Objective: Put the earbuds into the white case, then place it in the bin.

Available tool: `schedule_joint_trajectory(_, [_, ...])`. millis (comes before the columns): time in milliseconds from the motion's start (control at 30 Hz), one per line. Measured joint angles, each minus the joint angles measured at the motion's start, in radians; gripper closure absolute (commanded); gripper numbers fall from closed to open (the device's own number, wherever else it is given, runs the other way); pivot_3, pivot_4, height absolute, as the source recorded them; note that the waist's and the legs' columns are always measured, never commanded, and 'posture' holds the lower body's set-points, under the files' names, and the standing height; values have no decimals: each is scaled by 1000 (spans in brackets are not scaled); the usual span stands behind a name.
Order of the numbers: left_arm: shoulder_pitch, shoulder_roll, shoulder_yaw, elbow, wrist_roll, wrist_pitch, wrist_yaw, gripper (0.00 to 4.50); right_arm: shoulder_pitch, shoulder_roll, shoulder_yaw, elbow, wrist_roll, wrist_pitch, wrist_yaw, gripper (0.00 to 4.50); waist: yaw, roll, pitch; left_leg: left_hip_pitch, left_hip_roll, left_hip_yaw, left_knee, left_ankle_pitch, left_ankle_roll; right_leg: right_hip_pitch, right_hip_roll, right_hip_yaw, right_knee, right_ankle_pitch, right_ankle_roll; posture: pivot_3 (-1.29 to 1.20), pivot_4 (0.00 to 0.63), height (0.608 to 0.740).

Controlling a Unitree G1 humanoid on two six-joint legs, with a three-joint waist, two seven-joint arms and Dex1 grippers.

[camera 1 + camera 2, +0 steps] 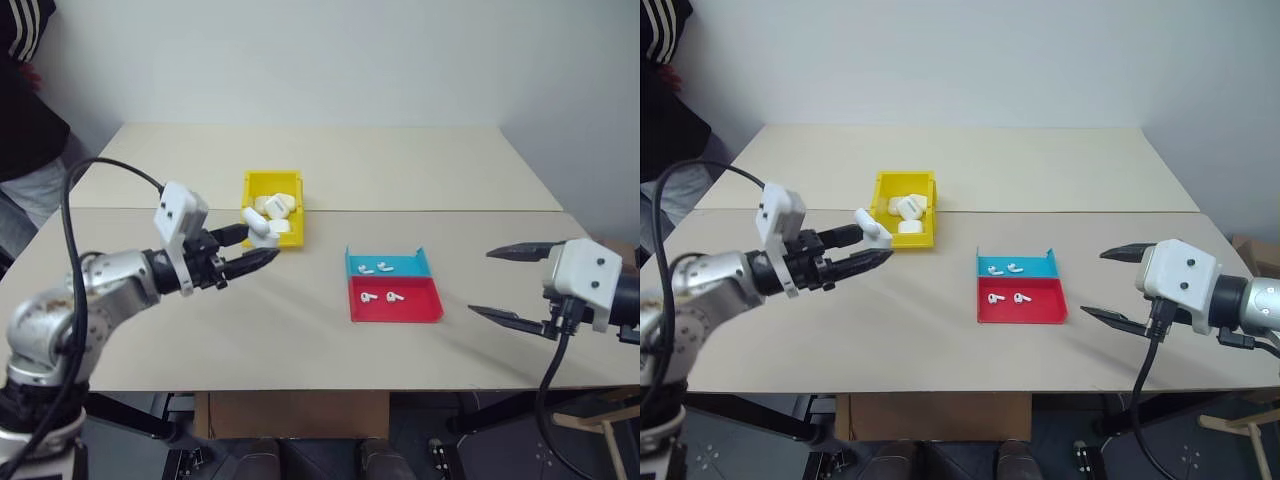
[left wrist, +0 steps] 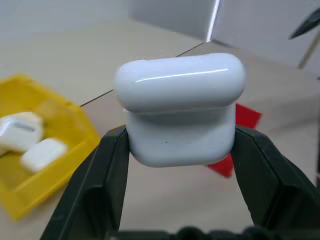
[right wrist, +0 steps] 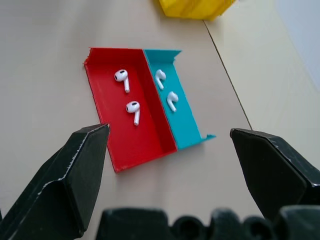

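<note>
My left gripper (image 1: pixel 260 242) is shut on the white case (image 2: pixel 180 110), holding it above the table just in front of the yellow bin (image 1: pixel 272 177). Its black fingers (image 2: pixel 107 170) squeeze the case's lower half, and the lid looks up. The case also shows beside the bin (image 1: pixel 873 226). Two earbuds (image 3: pixel 134 110) lie in a shallow red tray (image 1: pixel 420 310), and two more (image 3: pixel 172 100) lie in the blue tray (image 1: pixel 410 266) behind it. My right gripper (image 1: pixel 482 282) hovers open to the right of the trays, with nothing between its fingers.
Several other white cases (image 1: pixel 275 208) lie inside the bin. A person in dark clothes (image 1: pixel 20 90) stands at the far left beside the table. A seam (image 1: pixel 450 210) crosses the tabletop behind the trays. A cardboard box (image 1: pixel 290 415) sits under the front edge.
</note>
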Motion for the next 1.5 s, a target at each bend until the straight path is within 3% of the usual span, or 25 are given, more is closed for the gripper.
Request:
schedule_joint_trajectory(100, [31, -99, -22, 12, 39, -151, -107, 1724, -49, -2, 48, -9, 1, 0, 0, 0, 4, 0, 0, 0, 0, 0, 1, 0, 0, 0, 1, 0, 0, 0, 0, 0, 150, 740])
schedule_joint_trajectory(300, [26, -195, -110, 110, 133, -389, -304, 1724, -198, -22, 229, -38, -6, 98, -16, 0, -4, 1, 0, 1, 1, 0, 1, 0, 0, 0, 1, 1, 1, 0, 2, 0, 150, 740])
schedule_joint_trajectory(400, [27, -201, -115, 142, 140, -467, -393, 1724, -269, -42, 295, -44, -2, 183, -19, 0, -6, 1, 0, 0, 1, 0, 1, 0, 0, -1, 1, 0, 1, 1, 1, 0, 150, 740])
schedule_joint_trajectory(567, [95, -183, -107, 184, 160, -548, -497, 1724, -487, -54, 512, -32, -15, 361, 38, 0, -10, 1, 0, 0, 2, 1, 1, 0, 1, -2, 2, 0, 1, 1, 1, 0, 150, 740])
schedule_joint_trajectory(700, [139, -171, -105, 196, 174, -595, -551, 1724, -638, -27, 686, 53, -89, 391, 122, 0, -6, 1, 0, 0, 3, 1, 1, 0, 1, -2, 2, 0, 1, 0, 3, 0, 150, 740])
schedule_joint_trajectory(800, [144, -173, -99, 196, 174, -614, -553, 1724, -725, 21, 787, 133, -163, 375, 174, 587, -3, 1, 0, 0, 3, 1, 1, 0, 1, -2, 2, 0, 1, 0, 3, 0, 150, 740])
schedule_joint_trajectory(867, [143, -181, -93, 196, 174, -625, -549, 1724, -787, 76, 849, 215, -217, 352, 197, 1226, -5, 1, 0, 0, 3, 1, 1, 0, 1, -3, 2, 0, 1, 0, 3, 0, 150, 740])
schedule_joint_trajectory(1100, [176, -174, -90, 180, 173, -650, -566, 1724, -890, 220, 971, 437, -367, 298, 231, 1226, -9, 1, 0, -1, 3, 1, 0, 0, 1, -5, 2, 0, 3, 2, 0, 0, 150, 740])
schedule_joint_trajectory(1200, [178, -173, -89, 180, 172, -652, -567, 1724, -894, 251, 992, 498, -412, 272, 241, 1815, -3, 1, 0, -1, 3, 1, 0, 0, 1, -5, 2, 0, 3, 2, 0, 0, 150, 740])
schedule_joint_trajectory(1300, [178, -174, -89, 179, 172, -653, -564, 1724, -894, 277, 1011, 529, -445, 247, 254, 2808, -5, 1, 0, -1, 3, 1, 0, 0, 1, -5, 2, 0, 3, 2, 0, 0, 150, 740])
schedule_joint_trajectory(1500, [178, -173, -88, 165, 172, -653, -549, 1724, -894, 313, 1011, 566, -492, 225, 269, 2808, -6, 1, 0, -1, 3, 1, 0, 0, 1, -5, 3, 0, 3, 2, 0, 0, 150, 740])
